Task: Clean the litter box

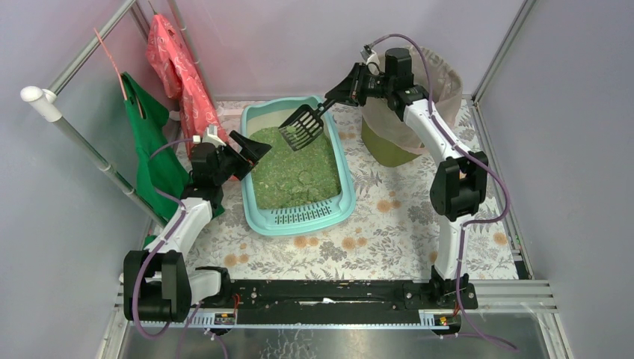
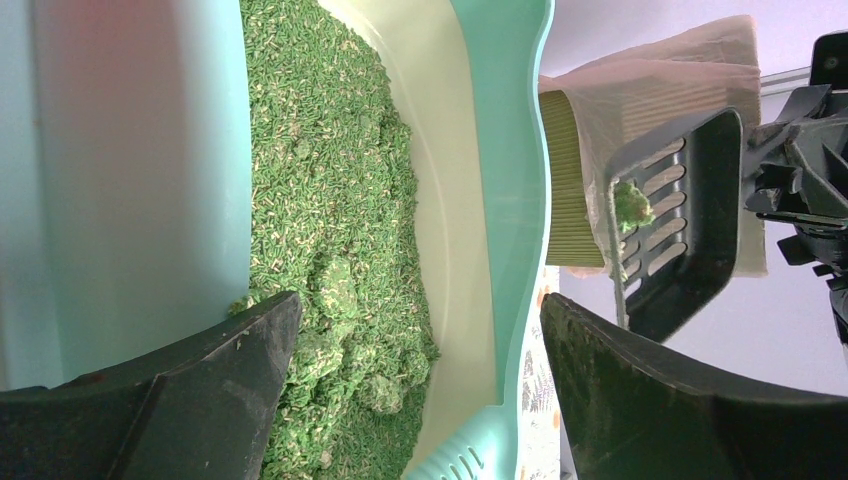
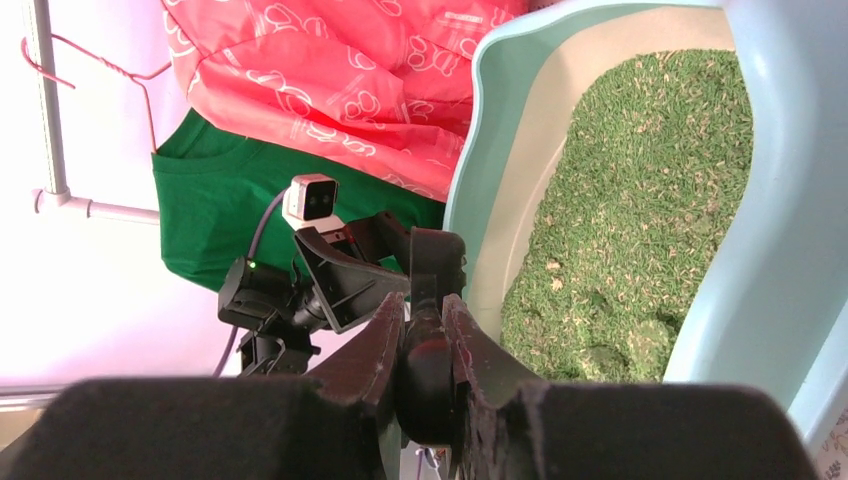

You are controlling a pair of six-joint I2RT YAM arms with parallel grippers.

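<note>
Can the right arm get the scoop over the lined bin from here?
Probably yes. The right gripper holds the scoop raised over the litter box, the bin stands close beside it, open-topped, and nothing shows between them.

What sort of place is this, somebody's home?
Probably a test booth dressed up like a home corner: a litter box on a floral tablecloth, a hanging green shirt, yet two robot arms bolted to a black rail.
</note>
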